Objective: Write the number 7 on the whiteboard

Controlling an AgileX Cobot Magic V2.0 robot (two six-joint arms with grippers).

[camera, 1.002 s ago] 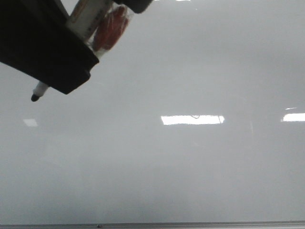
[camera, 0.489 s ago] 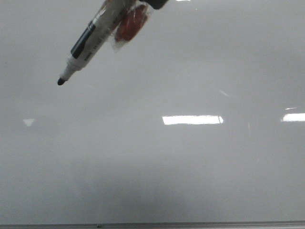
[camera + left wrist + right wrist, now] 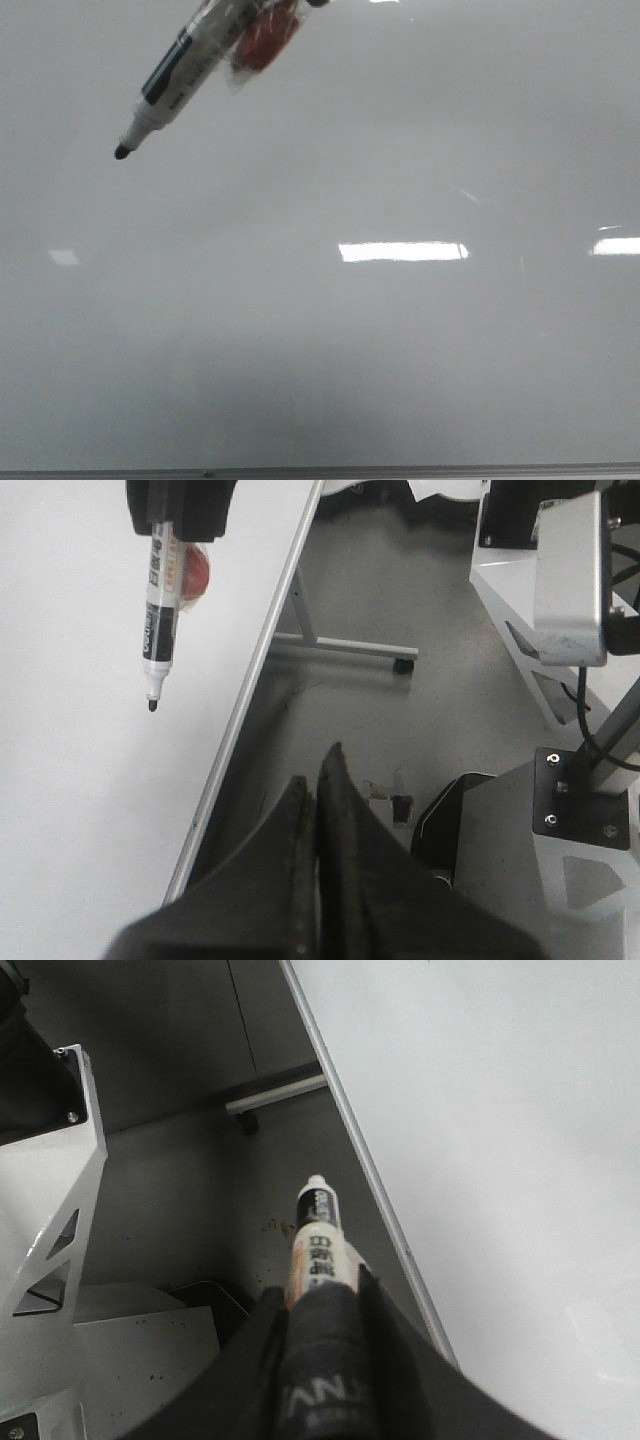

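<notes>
Forward over the whiteboard (image 3: 400,340) first: no number 7 anywhere on it, only bare glossy surface and bright reflections. Up there, far from the edge strip (image 3: 320,470), the marker (image 3: 185,75), slanting, tip downmost, with something red (image 3: 265,40) in clear wrap against the barrel; tip touching the board or not, impossible to tell. Over to the left wrist view: left gripper (image 3: 315,800) pressed together on nothing, parked off the board on the floor side of the edge strip (image 3: 250,710). Across that strip, above the board, the marker (image 3: 158,620) again, hanging from the dark right gripper (image 3: 180,510). Now the right wrist view: right gripper (image 3: 320,1300) clamped around the marker (image 3: 318,1240) near its rear end, tip pointing ahead, here seen just off the strip (image 3: 370,1175) on the floor side. Likely a light, stiff, smooth pen, prone to twisting in the pads, so best held firmly mid-barrel; likely a hard, slick board, calling for gentle pressure.
</notes>
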